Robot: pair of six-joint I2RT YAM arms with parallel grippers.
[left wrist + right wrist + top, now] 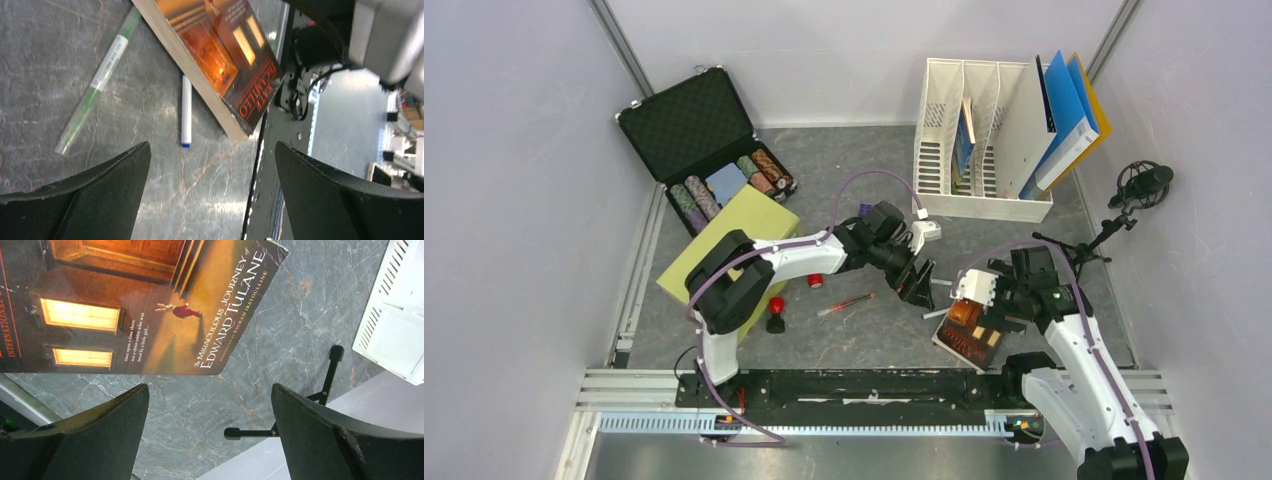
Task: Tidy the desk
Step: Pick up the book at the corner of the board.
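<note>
Plainly, the dark grey marbled stone-look worktop [844, 165] spreads beneath both arms and carries loose clutter. Both sets of jaws stand wide open and hold nothing. In the left wrist view a slim white pen with a blue tip [186, 110] lies at 12 o'clock from the left jaws. Its long axis runs on the 12-to-6 line, so those jaws would close across it. It lies just beside the edge of a glossy orange-and-brown paperback book [215, 55]. A green-and-white marker [100, 75] lies at 11 o'clock. That book sits at 11 o'clock from the right jaws, which hover nearer it. I judge the left arm better placed for the pen.
</note>
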